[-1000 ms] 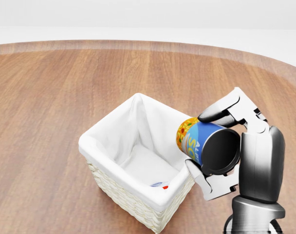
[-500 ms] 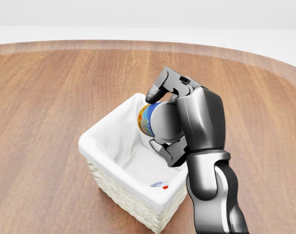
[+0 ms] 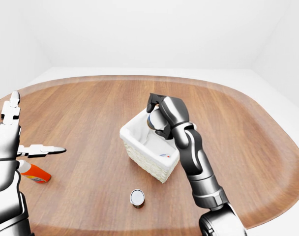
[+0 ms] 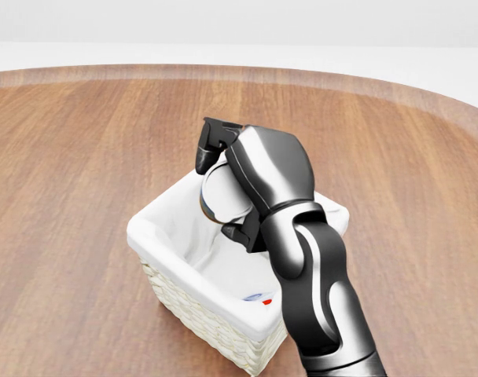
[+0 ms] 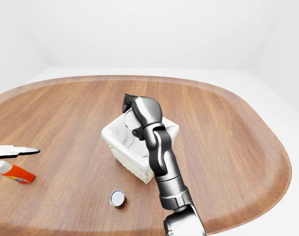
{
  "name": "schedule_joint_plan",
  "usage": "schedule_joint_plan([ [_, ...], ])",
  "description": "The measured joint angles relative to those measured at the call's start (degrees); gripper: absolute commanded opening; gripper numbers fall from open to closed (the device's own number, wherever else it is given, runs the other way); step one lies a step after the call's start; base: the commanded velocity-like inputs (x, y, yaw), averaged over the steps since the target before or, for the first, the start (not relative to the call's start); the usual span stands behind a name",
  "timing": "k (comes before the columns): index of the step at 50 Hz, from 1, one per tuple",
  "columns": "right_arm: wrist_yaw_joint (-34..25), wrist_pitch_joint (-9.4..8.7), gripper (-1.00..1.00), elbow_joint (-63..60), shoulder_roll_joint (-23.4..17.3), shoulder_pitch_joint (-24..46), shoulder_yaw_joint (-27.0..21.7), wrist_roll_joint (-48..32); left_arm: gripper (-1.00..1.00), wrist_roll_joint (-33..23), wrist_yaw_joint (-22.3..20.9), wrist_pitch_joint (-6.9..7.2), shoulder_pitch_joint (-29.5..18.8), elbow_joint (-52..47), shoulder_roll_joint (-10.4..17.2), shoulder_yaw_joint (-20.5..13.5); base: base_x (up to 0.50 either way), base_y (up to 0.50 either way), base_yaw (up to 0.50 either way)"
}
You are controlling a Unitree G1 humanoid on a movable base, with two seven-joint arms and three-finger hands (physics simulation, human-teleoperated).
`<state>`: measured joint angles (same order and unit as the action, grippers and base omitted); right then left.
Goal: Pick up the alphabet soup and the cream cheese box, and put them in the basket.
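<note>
Left robot hand (image 3: 14,135) idle, fingers spread, over the tabletop (image 3: 90,108) by an orange bottle (image 3: 34,172); right robot hand (image 4: 223,184) has swung the soup (image 4: 221,192) (still clenched) over the basket (image 4: 156,228), so release comes next.

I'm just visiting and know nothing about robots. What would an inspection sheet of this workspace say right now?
Surface: rounded wooden table.
Job's things: alphabet soup held over white basket; a red-and-white item lies inside, identity unclear.
Clutter: orange bottle lying at left; small can standing below the basket in the left-eye view.
Grippers: right hand closed on the soup; left hand open, empty.
Cables: nothing seen.
Surroundings: plain white walls.
</note>
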<state>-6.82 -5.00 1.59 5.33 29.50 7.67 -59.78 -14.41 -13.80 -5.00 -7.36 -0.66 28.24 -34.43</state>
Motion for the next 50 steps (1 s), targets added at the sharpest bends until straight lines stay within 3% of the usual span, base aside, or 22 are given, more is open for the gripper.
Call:
schedule_joint_plan([
  [18, -0.1, 0.0, -1.0, 12.3, -1.2, 5.8, -1.0, -1.1, 1.0, -0.1, 0.2, 0.0, -0.1, 0.5, 0.1, 0.1, 0.0, 0.0, 0.0],
  [42, 4.4, 0.0, -1.0, 23.5, -2.8, 8.6, -1.8, 0.8, 1.0, -0.4, 0.4, 0.0, -0.2, 1.2, 0.1, 0.5, 0.0, 0.0, 0.0],
  [43, 4.5, 0.0, -0.55, 23.6, -2.9, 8.7, -1.8, 0.9, 1.0, -0.4, 0.4, 0.0, -0.2, 1.2, 0.1, 0.5, 0.0, 0.0, 0.0],
  [44, 4.6, 0.0, 0.47, 23.6, -2.9, 8.7, -1.8, 1.1, 1.0, -0.4, 0.4, 0.0, -0.2, 1.1, 0.1, 0.5, 0.0, 0.0, 0.0],
  [45, 4.6, 0.0, 1.0, 23.6, -3.0, 8.6, -1.8, 1.4, 1.0, -0.4, 0.4, 0.0, -0.2, 1.1, 0.1, 0.5, 0.0, 0.0, 0.0],
  [50, 4.5, 0.0, 1.0, 22.8, -2.9, 8.6, -1.7, 1.9, 1.0, -0.5, 0.4, 0.0, -0.2, 1.1, 0.1, 0.5, 0.0, 0.0, 0.0],
])
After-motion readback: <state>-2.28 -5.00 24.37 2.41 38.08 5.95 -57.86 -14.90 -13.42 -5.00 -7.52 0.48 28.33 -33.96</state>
